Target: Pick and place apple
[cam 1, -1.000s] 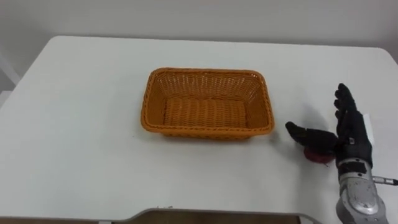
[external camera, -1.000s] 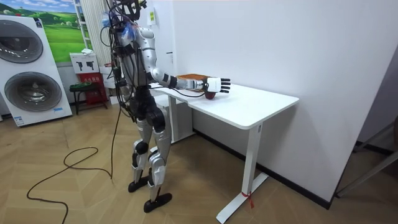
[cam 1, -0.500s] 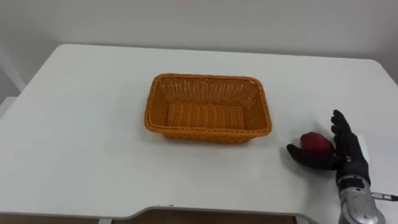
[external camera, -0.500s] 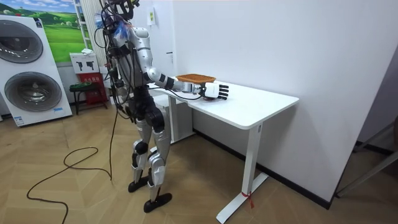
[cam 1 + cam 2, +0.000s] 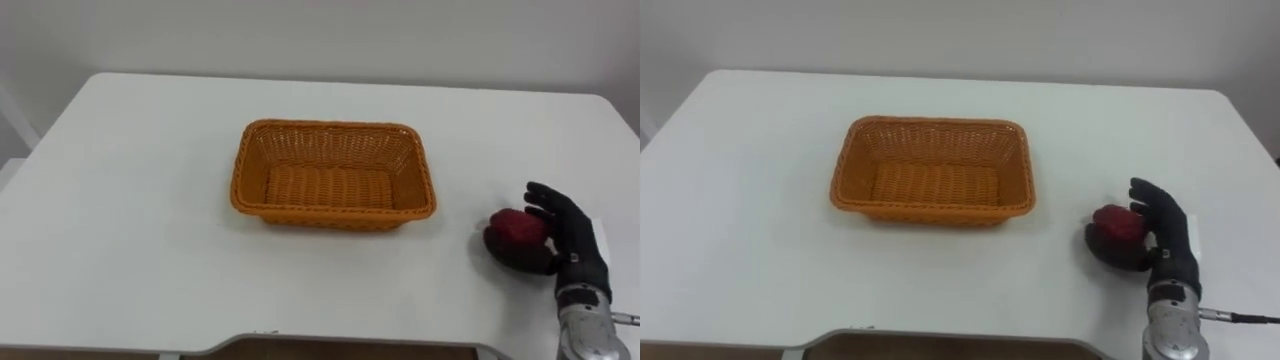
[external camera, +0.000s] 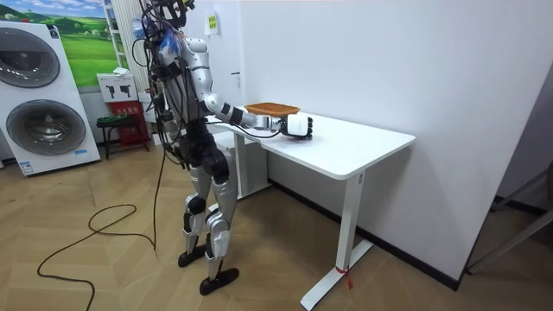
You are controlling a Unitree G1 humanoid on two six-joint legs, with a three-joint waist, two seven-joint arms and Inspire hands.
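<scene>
Fingers (image 5: 546,194) of your right hand (image 5: 572,238) are curled round the apple (image 5: 515,227), right of the basket (image 5: 332,214); your carry leftward has not begun.

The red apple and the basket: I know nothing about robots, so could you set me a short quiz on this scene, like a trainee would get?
1. On which side of the orange woven rectangular basket is the round red apple, the robot's left or its right?
2. True or false: the apple lies inside the basket.
3. The black right hand has its fingers: A) curled round the apple; B) straight, touching nothing; C) gripping the basket's rim.

Key: 1 right; 2 false; 3 A.
</scene>
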